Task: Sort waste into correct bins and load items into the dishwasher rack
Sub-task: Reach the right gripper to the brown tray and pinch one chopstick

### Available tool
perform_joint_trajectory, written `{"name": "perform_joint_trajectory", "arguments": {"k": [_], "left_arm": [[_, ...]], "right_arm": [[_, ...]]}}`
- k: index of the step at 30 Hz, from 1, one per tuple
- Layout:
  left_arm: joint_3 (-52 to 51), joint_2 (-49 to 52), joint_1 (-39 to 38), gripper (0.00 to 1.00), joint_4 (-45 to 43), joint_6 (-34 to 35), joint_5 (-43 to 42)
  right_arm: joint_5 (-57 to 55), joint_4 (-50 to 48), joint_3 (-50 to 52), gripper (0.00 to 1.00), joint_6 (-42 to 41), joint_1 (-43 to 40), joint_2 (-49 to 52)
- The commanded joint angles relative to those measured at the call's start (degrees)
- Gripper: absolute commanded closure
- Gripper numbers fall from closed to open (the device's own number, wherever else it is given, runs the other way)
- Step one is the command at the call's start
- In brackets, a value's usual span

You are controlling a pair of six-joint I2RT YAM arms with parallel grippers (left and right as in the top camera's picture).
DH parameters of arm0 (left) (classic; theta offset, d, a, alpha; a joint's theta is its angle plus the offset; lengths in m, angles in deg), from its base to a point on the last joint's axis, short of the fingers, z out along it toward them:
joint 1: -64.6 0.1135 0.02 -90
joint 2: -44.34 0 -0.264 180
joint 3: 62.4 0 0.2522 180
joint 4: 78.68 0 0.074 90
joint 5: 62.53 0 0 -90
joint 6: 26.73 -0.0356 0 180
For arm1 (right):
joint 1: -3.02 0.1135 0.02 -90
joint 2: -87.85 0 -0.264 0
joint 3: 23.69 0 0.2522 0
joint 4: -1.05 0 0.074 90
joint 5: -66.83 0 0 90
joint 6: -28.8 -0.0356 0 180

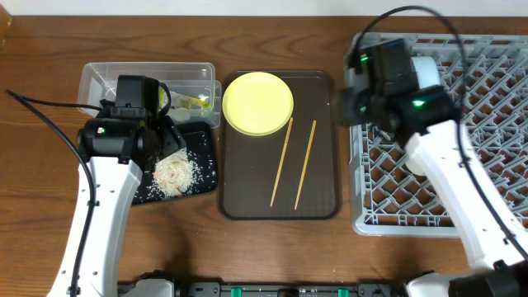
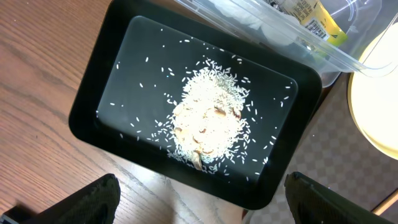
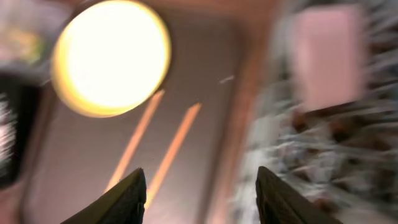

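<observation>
The flat black tray [image 1: 206,169] holds a heap of white rice scraps [image 1: 175,173]. My left gripper [image 2: 199,202] is open and empty, hovering over the tray's far rim and the rice [image 2: 208,121]. The clear tub [image 1: 190,74] behind it holds the yellow-green wrapper [image 2: 314,15]. The yellow plate [image 1: 257,102] and two chopsticks [image 1: 281,162] lie on the dark-brown serving tray [image 1: 322,206]. My right gripper [image 3: 200,193] is open and empty, above the serving tray's right edge beside the grey rack [image 1: 462,165]. The right wrist view is motion-blurred.
A blurred pinkish thing [image 3: 326,50] sits in the rack. In the overhead view a pale round thing [image 1: 429,70] lies in the rack, partly hidden by my right arm. Bare wooden table surrounds the trays.
</observation>
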State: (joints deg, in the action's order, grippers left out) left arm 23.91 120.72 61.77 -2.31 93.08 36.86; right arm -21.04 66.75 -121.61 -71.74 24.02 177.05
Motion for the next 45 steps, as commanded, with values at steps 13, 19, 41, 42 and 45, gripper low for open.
{"name": "perform_joint_trajectory", "arguments": {"k": [13, 19, 41, 42, 45], "left_arm": [[0.31, -0.81, 0.24, 0.13, 0.15, -0.15, 0.48], [0.33, -0.81, 0.24, 0.13, 0.13, -0.15, 0.48], [0.33, -0.81, 0.24, 0.12, 0.13, -0.15, 0.48], [0.33, -0.81, 0.24, 0.12, 0.13, -0.15, 0.48], [0.33, -0.81, 0.24, 0.12, 0.13, -0.15, 0.48]], "right_arm": [[-1.92, 0.24, 4.35, 0.46, -22.8, 12.11, 19.06], [-1.9, 0.02, 4.35, 0.51, -25.11, 12.81, 26.6], [-1.22, 2.34, 3.52, 0.99, -18.58, 7.82, 22.88], [-1.25, 2.8, 3.52, 0.99, -17.33, 6.93, 20.7], [-1.25, 3.96, 3.52, 0.99, -14.32, 4.42, 14.1]]}}
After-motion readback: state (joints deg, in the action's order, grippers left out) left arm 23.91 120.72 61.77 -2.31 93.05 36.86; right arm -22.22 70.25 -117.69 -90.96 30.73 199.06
